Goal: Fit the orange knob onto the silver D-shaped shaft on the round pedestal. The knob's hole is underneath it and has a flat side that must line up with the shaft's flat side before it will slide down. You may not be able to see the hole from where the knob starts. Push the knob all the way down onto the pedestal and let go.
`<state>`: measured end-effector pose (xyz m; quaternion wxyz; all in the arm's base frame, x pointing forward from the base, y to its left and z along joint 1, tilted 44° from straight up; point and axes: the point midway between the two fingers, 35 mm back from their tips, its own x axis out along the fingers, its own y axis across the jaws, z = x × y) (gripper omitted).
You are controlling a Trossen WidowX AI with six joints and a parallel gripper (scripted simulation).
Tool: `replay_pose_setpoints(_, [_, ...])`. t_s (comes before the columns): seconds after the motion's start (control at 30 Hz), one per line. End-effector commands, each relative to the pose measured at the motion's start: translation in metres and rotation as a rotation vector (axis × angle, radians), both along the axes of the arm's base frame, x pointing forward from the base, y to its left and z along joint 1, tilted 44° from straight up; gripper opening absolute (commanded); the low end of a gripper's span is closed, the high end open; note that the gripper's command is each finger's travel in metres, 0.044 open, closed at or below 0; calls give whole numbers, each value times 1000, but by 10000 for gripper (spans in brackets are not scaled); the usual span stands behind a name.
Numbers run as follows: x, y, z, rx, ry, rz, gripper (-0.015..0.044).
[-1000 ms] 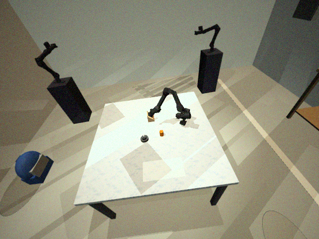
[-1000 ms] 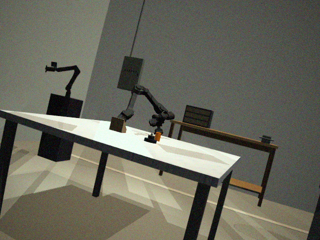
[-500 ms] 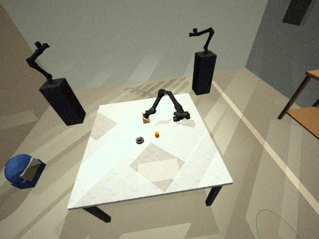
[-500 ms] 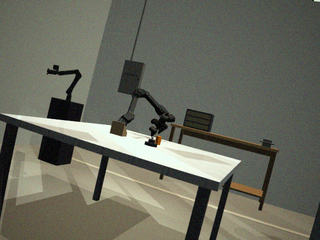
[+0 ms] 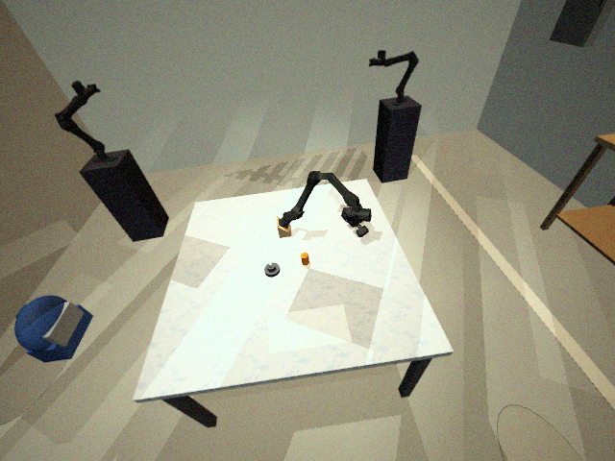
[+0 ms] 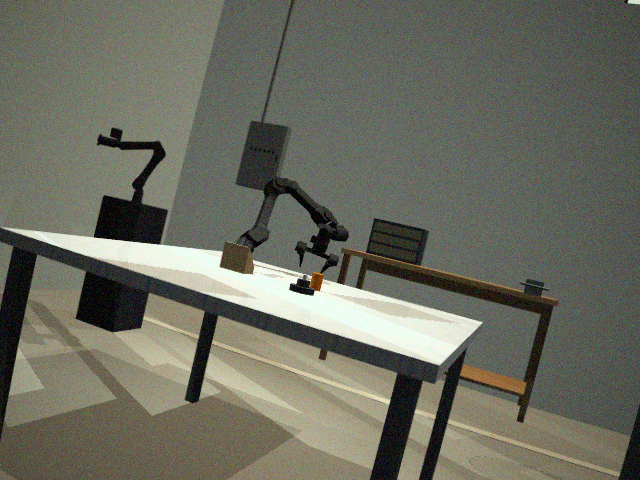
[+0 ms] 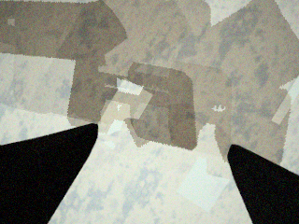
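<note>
The orange knob (image 5: 305,258) (image 6: 316,281) stands upright on the white table (image 5: 223,342) (image 6: 170,260). Its hole is hidden. The dark round pedestal (image 5: 267,273) (image 6: 300,290) stands apart, left of the knob in the top view. Its small silver shaft (image 6: 305,277) points up; its flat side is too small to tell. My gripper (image 5: 354,226) (image 6: 312,268) (image 7: 163,140) is open and empty, fingers pointing down above the table. It is behind and to the right of the knob in the top view. The wrist view shows neither knob nor pedestal.
A tan wedge-shaped block (image 5: 284,231) (image 6: 236,257) sits at the arm's base, behind the pedestal and knob in the top view. Two other arms stand on dark plinths (image 5: 397,138) (image 5: 125,196) off the table. A wooden bench (image 6: 444,276) stands beyond the table.
</note>
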<state>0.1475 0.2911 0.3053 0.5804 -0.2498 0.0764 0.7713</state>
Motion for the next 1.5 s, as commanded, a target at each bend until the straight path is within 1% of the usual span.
replay_pose_setpoints(0.0, [-11, -15, 26, -238, 591, -533, 440])
replay_pose_setpoints(0.23, [-16, -27, 33, -317, 914, -855, 440])
replay_pose_setpoints(0.4, [-18, -36, 38, -339, 1149, -1085, 440])
replay_pose_setpoints(0.47, [-19, -38, 39, -341, 1208, -1142, 440])
replay_pose_setpoints(0.97, [-17, -38, 37, -343, 1209, -1149, 440])
replay_pose_setpoints(1.07, [15, -46, 12, -375, 1163, -1183, 440])
replay_pose_setpoints(1.2, [65, -72, -30, -432, 1114, -1219, 440])
replay_pose_setpoints(1.33, [105, -111, -71, -468, 1091, -1231, 440])
replay_pose_setpoints(1.47, [132, -160, -109, -476, 1080, -1227, 440])
